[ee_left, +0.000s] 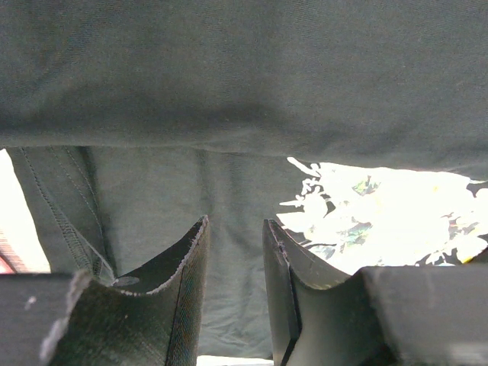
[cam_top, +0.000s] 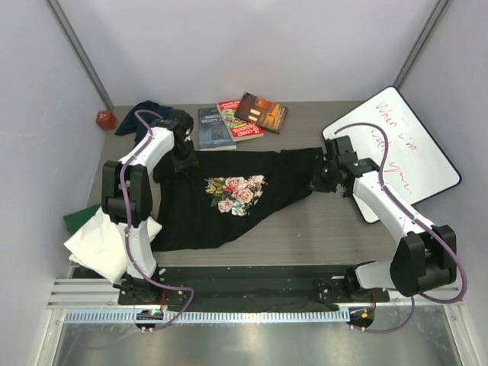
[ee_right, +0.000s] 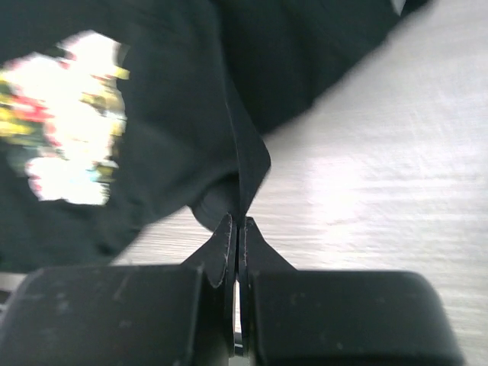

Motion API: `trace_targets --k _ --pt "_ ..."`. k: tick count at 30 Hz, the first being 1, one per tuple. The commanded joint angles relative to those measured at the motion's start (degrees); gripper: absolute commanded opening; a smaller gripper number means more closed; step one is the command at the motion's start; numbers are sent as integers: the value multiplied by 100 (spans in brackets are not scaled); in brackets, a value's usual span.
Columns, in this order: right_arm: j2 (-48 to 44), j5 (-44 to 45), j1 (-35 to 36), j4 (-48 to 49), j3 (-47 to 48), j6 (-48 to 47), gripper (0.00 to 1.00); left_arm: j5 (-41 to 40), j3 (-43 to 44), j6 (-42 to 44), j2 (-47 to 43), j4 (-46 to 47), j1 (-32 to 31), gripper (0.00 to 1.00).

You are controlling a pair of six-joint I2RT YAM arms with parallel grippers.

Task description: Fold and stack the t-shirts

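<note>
At the near edge, a slotted metal rail (cam_top: 252,314) and a black base plate (cam_top: 252,276) under both arm bases. Beyond, a grey wood-grain table (cam_top: 320,236), pale and streaked in the right wrist view.

At the table's near left, a folded white t-shirt (cam_top: 95,248), with a green t-shirt (cam_top: 75,219) peeking out just behind it, touching.

Across the middle, the black t-shirt (cam_top: 191,221). Lies broad on the left and tapers toward the right, rose print (cam_top: 236,194) face up near its centre.

Right gripper (ee_right: 238,221) at the shirt's right end: fingers pressed together on a thin fold of black cloth, raised off the wood.

Left gripper (ee_left: 235,223) at the shirt's far left corner: fingers partly apart with a narrow gap, tips close to the black cloth, none of it visibly pinched.

Farther back, a crumpled navy t-shirt (cam_top: 145,113) at far left, with a small red object (cam_top: 105,119) in the corner beside it. Three books (cam_top: 240,120) fanned and overlapping along the far edge. At far right, a tilted whiteboard (cam_top: 404,145) with red handwriting.

Around it all, pale walls (cam_top: 244,46) on three sides, and a grey metal post (cam_top: 80,53) slanting up from each far corner.
</note>
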Motion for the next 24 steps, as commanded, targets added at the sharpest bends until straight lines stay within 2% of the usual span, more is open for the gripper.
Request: trace_targets --k 1,6,12,14,19,24 --pt "-213 -291 -18 -116 790 -78 1 44 173 107 -42 -25 -16 35" --pt "410 -388 -9 51 1739 -227 1 35 164 98 -51 -42 -16 35" --pt "1771 -801 -35 780 2680 -70 1 26 164 107 -68 -34 -25 35" --pt "2351 -1185 -35 912 2943 123 1 26 164 116 -77 -51 -16 35" --pt "3230 -1741 0 1606 3059 616 1 26 182 125 -68 -42 -16 35" --pt "3575 -2005 132 2170 3049 766 1 26 208 125 -42 -69 -16 35"
